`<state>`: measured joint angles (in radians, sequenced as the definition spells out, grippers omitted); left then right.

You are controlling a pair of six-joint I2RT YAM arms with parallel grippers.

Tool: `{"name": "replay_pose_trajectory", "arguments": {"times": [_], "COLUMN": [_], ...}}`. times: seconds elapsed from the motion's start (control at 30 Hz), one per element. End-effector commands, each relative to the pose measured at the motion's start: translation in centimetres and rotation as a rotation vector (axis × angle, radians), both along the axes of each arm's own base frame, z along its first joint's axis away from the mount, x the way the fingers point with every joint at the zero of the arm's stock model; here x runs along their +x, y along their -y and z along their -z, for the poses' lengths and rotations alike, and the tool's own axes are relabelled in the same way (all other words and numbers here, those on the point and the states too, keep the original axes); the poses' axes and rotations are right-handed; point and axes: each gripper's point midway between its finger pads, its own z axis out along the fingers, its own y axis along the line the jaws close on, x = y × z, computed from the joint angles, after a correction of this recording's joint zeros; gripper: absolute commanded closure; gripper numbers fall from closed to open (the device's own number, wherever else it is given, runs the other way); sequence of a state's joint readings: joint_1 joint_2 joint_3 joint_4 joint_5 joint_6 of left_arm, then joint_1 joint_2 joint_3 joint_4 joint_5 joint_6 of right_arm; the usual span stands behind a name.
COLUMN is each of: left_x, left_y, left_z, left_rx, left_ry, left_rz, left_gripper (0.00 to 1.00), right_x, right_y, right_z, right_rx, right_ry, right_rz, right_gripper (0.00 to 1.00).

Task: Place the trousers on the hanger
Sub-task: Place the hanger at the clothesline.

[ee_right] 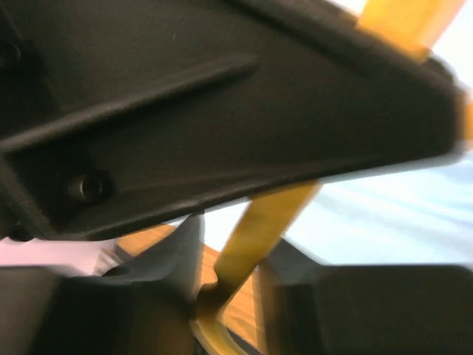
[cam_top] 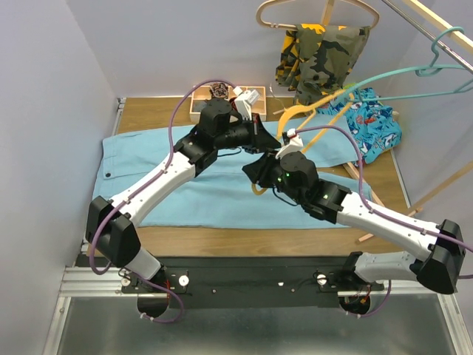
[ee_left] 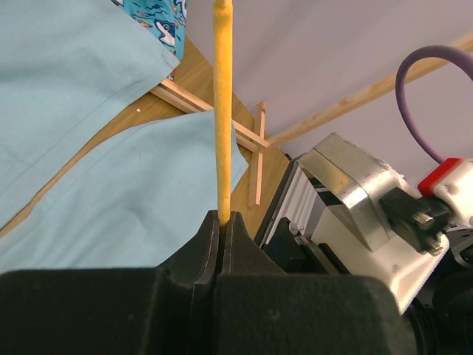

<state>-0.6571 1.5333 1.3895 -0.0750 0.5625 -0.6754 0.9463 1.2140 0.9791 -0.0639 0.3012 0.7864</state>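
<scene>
The light blue trousers (cam_top: 148, 163) lie flat across the table, and they also fill the left of the left wrist view (ee_left: 89, 111). The teal hanger (cam_top: 414, 74) hangs from the rail at the upper right, held by neither gripper. Over the middle of the trousers, my left gripper (cam_top: 270, 137) (ee_left: 222, 216) is shut on the thin bar of a yellow hanger (cam_top: 332, 118) (ee_left: 222, 111). My right gripper (cam_top: 259, 174) (ee_right: 233, 248) is open, one finger on each side of another part of that yellow hanger (ee_right: 270, 218), with a gap showing.
A camouflage garment (cam_top: 321, 52) and a pale wooden hanger (cam_top: 295, 11) hang at the back. A blue shark-print cloth (cam_top: 373, 122) sits at the right. A wooden box (cam_top: 222, 100) stands behind the arms. Wooden rack slats (ee_left: 214, 111) lie at the table's right edge.
</scene>
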Motion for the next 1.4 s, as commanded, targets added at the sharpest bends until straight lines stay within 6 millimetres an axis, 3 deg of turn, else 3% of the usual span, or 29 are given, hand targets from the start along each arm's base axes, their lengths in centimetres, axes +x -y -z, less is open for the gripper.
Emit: {"name": "replay_pose_trajectory", "arguments": {"times": [0.0,0.07,0.17,0.2,0.4,0.6,0.83,0.97,1.0,1.03,1.1,1.27,1.37], "left_x": [-0.6,-0.6,-0.3,-0.3,1.0,2.1,4.2,5.8,5.9,6.0,6.4,6.5,6.6], "left_y": [-0.5,-0.5,-0.5,-0.6,-1.2,-3.8,-11.4,-15.6,-16.0,-16.5,-17.4,-17.9,-18.0], "left_z": [-3.2,-3.3,-4.0,-4.2,-5.5,-6.7,-6.4,-5.5,-5.2,-5.2,-4.7,-4.3,-3.8], "left_rx": [-0.068,-0.070,-0.078,-0.080,-0.081,-0.064,-0.010,0.046,0.052,0.055,0.059,0.057,0.063], "left_ry": [0.066,0.066,0.078,0.086,0.110,0.159,0.192,0.195,0.189,0.193,0.183,0.180,0.172], "left_rz": [-0.024,-0.021,-0.032,-0.036,-0.072,-0.123,-0.275,-0.376,-0.384,-0.396,-0.417,-0.432,-0.431], "left_gripper": [1.00,1.00,0.82,0.70,0.36,0.31,0.25,0.25,0.25,0.25,0.25,0.25,0.25], "right_x": [0.9,1.2,1.6,1.7,2.4,3.7,6.7,8.8,9.5,10.0,11.0,12.2,12.6], "right_y": [-0.9,-1.0,-1.1,-1.1,-0.7,-0.3,0.9,1.5,1.9,1.8,1.8,1.2,1.2], "right_z": [-1.7,-1.6,-1.3,-1.4,-1.6,-2.5,-4.0,-6.3,-6.7,-8.4,-9.0,-12.5,-13.1], "right_rx": [0.043,0.039,0.035,0.037,0.053,0.044,0.071,0.122,0.126,0.154,0.161,0.194,0.195], "right_ry": [0.026,0.024,0.017,0.019,0.015,0.043,0.056,0.071,0.078,0.096,0.105,0.159,0.171], "right_rz": [0.028,0.040,0.056,0.060,0.115,0.185,0.276,0.320,0.338,0.343,0.359,0.367,0.384], "right_gripper": [0.80,0.84,0.91,0.93,0.99,0.99,0.99,0.99,0.99,0.99,0.99,0.99,0.99]}}
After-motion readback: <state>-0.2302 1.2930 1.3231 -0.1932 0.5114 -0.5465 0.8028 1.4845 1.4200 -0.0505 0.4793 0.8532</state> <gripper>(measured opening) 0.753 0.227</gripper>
